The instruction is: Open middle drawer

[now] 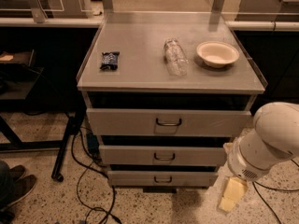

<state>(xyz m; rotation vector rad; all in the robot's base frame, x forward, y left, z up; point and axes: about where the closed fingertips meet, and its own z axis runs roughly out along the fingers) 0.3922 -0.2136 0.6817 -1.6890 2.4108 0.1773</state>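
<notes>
Your gripper [232, 196] hangs low near the floor, right of the cabinet [140, 76], grip state open, middle drawer [135, 156] sits mid-stack, not touching your gripper.

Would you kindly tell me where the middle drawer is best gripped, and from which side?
Grip the small dark wire handle centred on the middle drawer, coming in from the front: the face is otherwise flat, and only that handle stands out. The gripper hangs low, right of the cabinet, near the floor.
</notes>
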